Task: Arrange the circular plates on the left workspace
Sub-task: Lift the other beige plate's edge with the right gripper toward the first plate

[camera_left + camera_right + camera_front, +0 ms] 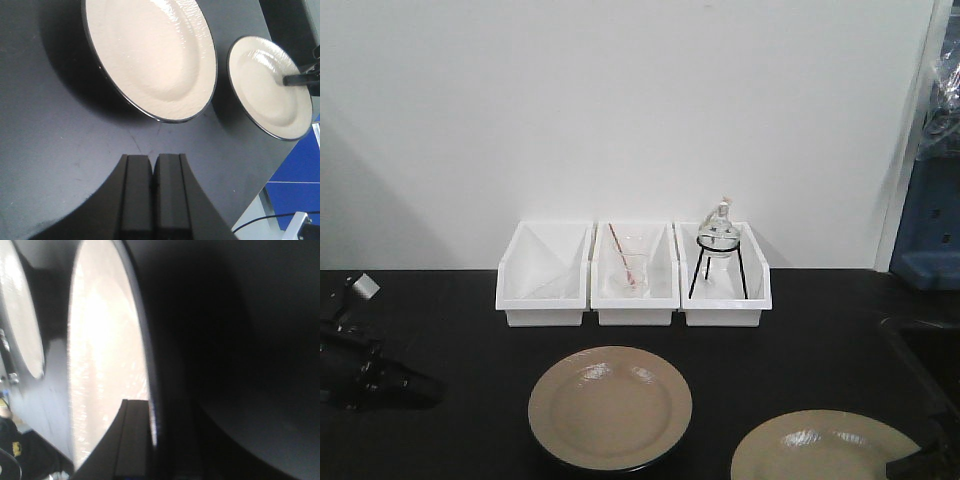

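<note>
Right gripper (pixel 295 79) astride rim of glossy tan round plate (pixel 825 450), lower right; clamp unconfirmed. Left gripper (pixel 152 185) closed, empty; twin plate (pixel 150 55) just ahead.

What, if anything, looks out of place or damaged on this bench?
Nothing looks spilled or broken. One plate stands apart at the near right of the counter, with the right gripper reaching over its rim.

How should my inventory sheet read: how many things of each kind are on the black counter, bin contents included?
2 tan plates: centre plate, right plate
3 white bins: left bin, middle bin, right bin
1 glass beaker
1 stirring rod
1 black tripod
1 glass vessel on the tripod
Total: 9
</note>
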You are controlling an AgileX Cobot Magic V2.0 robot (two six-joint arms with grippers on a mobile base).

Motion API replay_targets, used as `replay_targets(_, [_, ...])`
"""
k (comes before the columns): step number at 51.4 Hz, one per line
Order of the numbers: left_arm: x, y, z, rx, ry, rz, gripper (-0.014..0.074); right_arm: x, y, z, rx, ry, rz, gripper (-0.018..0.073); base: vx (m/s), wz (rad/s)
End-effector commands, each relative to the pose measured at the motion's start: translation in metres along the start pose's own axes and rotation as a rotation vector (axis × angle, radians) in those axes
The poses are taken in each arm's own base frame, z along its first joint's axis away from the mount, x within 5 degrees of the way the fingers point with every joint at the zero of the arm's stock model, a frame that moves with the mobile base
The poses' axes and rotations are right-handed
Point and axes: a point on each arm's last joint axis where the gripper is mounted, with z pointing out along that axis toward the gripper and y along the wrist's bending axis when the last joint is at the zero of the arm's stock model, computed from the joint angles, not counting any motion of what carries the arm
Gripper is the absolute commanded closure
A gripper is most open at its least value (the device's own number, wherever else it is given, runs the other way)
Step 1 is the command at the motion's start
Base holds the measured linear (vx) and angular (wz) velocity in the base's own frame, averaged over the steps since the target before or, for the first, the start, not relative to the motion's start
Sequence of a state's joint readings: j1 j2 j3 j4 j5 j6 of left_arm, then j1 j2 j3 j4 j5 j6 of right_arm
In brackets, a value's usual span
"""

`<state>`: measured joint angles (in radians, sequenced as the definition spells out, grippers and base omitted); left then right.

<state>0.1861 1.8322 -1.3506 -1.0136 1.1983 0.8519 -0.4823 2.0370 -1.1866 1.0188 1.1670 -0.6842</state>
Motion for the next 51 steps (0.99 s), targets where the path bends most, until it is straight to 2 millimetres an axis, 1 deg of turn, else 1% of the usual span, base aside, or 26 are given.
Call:
replay_targets(1, [-0.009, -0.029, -0.016, 0.068, -0.057, 0.048, 0.0603, -0.007, 0.043, -0.023, -0.246, -0.113, -0.026, 0.0567, 0.00, 0.00])
replay_targets(8, [-0.009, -0.029, -0.016, 0.068, -0.056, 0.049, 0.0603, -0.011, 0.074, -0.029, -0.377, -0.220, -0.055, 0.0564, 0.00, 0.00])
replay_targets(11, [-0.009, -0.029, -0.016, 0.066, -0.058, 0.048, 0.0603, -0.012, 0.090, -0.028, -0.427, -0.249, -0.066, 0.0564, 0.00, 0.00])
replay_targets(14, [-0.010, -0.029, -0.016, 0.064, -0.061, 0.048, 0.0603, -0.011, 0.109, -0.021, -0.461, -0.262, -0.087, 0.0564, 0.00, 0.00])
replay_targets(17, [-0.010, -0.028, -0.016, 0.060, -0.064, 0.048, 0.0603, -0.011, 0.125, -0.010, -0.469, -0.252, -0.115, 0.0564, 0.00, 0.00])
replay_targets(22, [-0.010, -0.028, -0.016, 0.059, -0.066, 0.048, 0.0603, -0.009, 0.157, 0.016, -0.444, -0.240, -0.162, 0.0564, 0.00, 0.00])
replay_targets(25, [-0.010, -0.028, -0.016, 0.059, -0.066, 0.048, 0.0603, -0.009, 0.175, 0.031, -0.412, -0.260, -0.183, 0.0564, 0.00, 0.00])
replay_targets(32, [-0.010, -0.028, -0.016, 0.062, -0.063, 0.048, 0.0603, 0.002, 0.214, 0.069, -0.341, -0.307, -0.221, 0.0564, 0.00, 0.00])
replay_targets(36, [-0.010, -0.028, -0.016, 0.062, -0.063, 0.048, 0.0603, 0.005, 0.226, 0.085, -0.315, -0.330, -0.236, 0.0564, 0.00, 0.00])
replay_targets(40, [-0.010, -0.029, -0.016, 0.065, -0.060, 0.048, 0.0603, 0.010, 0.236, 0.104, -0.314, -0.308, -0.238, 0.0564, 0.00, 0.00])
replay_targets(45, [-0.009, -0.029, -0.016, 0.066, -0.059, 0.048, 0.0603, 0.014, 0.240, 0.129, -0.315, -0.259, -0.233, 0.0564, 0.00, 0.00])
replay_targets(51, [-0.009, -0.029, -0.016, 0.067, -0.059, 0.048, 0.0603, 0.014, 0.240, 0.151, -0.310, -0.223, -0.237, 0.0564, 0.00, 0.00])
